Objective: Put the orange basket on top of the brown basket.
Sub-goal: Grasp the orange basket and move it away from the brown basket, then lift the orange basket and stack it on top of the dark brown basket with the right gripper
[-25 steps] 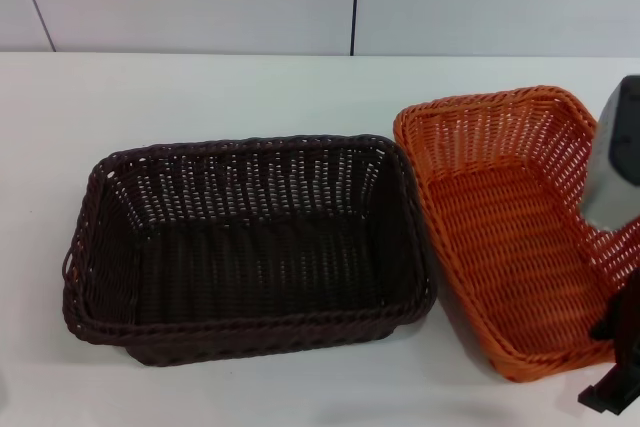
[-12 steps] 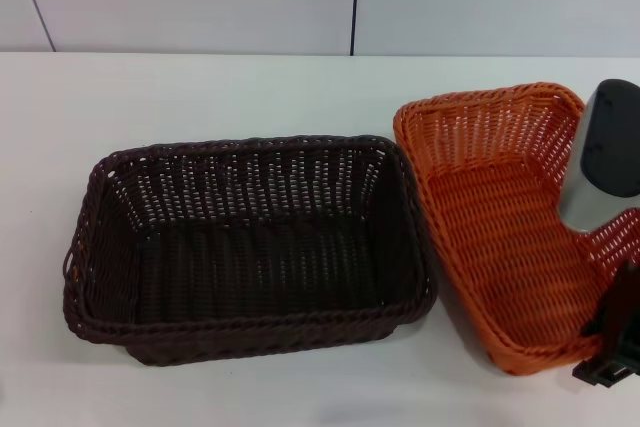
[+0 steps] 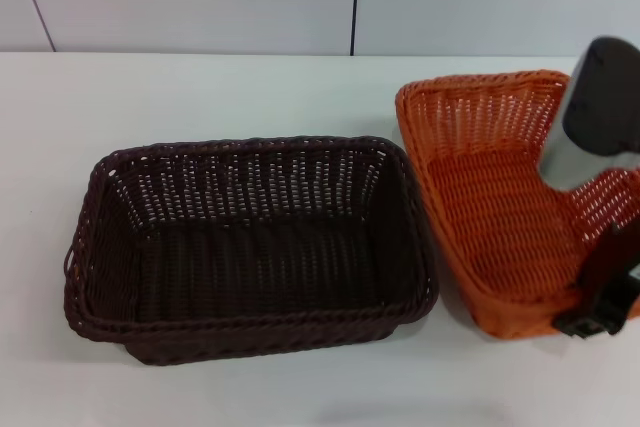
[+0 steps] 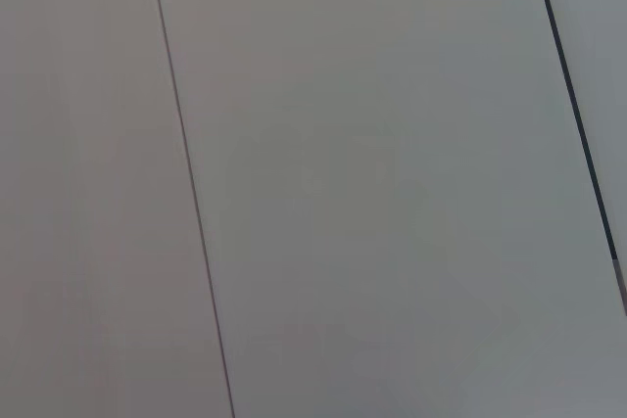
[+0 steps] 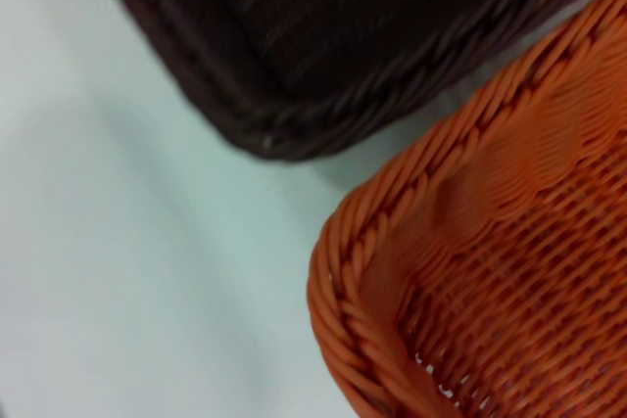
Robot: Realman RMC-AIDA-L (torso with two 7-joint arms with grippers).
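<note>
While tilted, orange basket: light, stiff, springy weave; just right of brown basket.
Right claw: pinching its near-right rim, best hold.
Left claw: unseen.

We are seeing the orange basket tilting, just beside the dark brown basket sitting flat on the table.

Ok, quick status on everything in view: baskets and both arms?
orange basket: empty, tilted, near-right edge held up, not yet on the brown one.
brown basket: empty, flat on the table, beside the orange one.
right gripper: at the orange basket's near-right rim, jaws clamped on it.
left gripper: out of view.
</note>
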